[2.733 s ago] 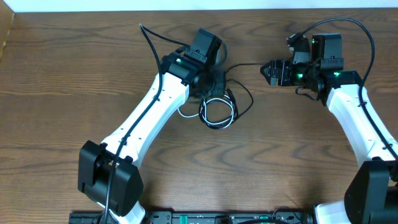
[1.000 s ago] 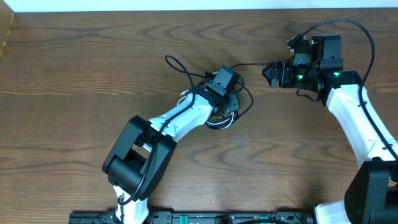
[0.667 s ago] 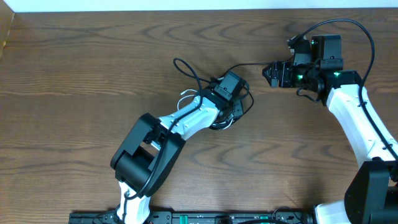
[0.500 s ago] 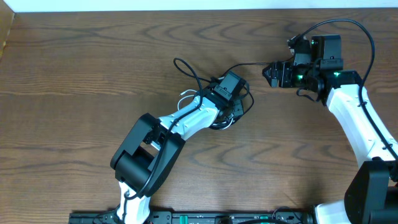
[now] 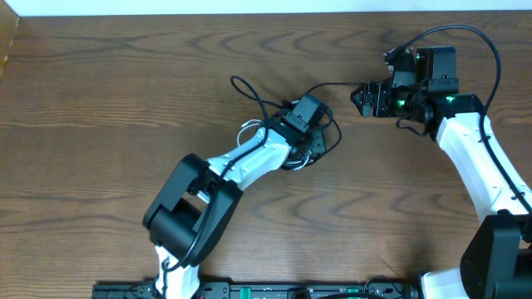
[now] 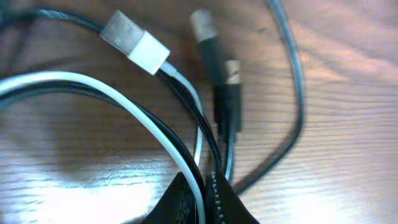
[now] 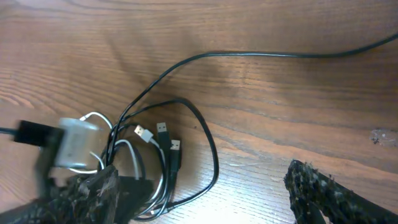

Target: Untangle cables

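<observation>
The left gripper [image 6: 202, 202] had swung onto the cables [image 7: 155, 162] in the middle of the desk [image 5: 100, 124], pinching white and black strands together. They were still knotted. The right gripper [image 5: 359, 93] stayed spread near the far-right corner.

2 blk cables [image 7: 249, 55], 1 wht cable [image 6: 74, 78], 3 plug ends [image 7: 163, 129], 2 arms [image 5: 249, 158].

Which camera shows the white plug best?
The left wrist view: the white plug lies large and sharp there. The right wrist view shows it small, beside two black plugs. Overhead, it is too small to make out.
</observation>
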Robot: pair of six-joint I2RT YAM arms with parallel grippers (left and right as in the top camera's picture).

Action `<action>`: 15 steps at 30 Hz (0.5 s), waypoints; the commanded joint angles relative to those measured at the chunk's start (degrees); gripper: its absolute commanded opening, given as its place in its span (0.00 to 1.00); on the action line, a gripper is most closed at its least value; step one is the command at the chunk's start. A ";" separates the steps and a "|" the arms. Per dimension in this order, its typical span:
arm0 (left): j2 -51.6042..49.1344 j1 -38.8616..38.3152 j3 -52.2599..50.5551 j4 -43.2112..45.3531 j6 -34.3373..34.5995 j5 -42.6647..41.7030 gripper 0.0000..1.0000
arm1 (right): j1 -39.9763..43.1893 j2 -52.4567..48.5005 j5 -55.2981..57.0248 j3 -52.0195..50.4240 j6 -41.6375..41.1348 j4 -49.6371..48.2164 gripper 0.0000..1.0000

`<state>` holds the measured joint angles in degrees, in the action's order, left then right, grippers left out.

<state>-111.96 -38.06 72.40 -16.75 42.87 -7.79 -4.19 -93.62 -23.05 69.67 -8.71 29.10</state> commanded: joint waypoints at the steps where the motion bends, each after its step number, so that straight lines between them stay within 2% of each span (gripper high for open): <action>1: 6.05 0.83 -0.17 -0.44 -3.43 -0.11 0.11 | -0.04 -0.15 0.39 -0.09 0.63 0.09 0.82; 9: 14.80 1.25 -0.17 -1.51 -3.39 -0.35 0.10 | -1.73 -0.17 -1.31 -0.11 0.63 -0.17 0.82; 15: 22.73 4.44 -0.17 -1.38 -2.03 -0.35 0.09 | -2.69 -0.26 -4.52 -0.11 0.63 -0.92 0.84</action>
<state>-93.58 -35.64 72.38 -18.17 40.49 -8.40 -6.17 -93.62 -24.91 69.67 -8.69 28.67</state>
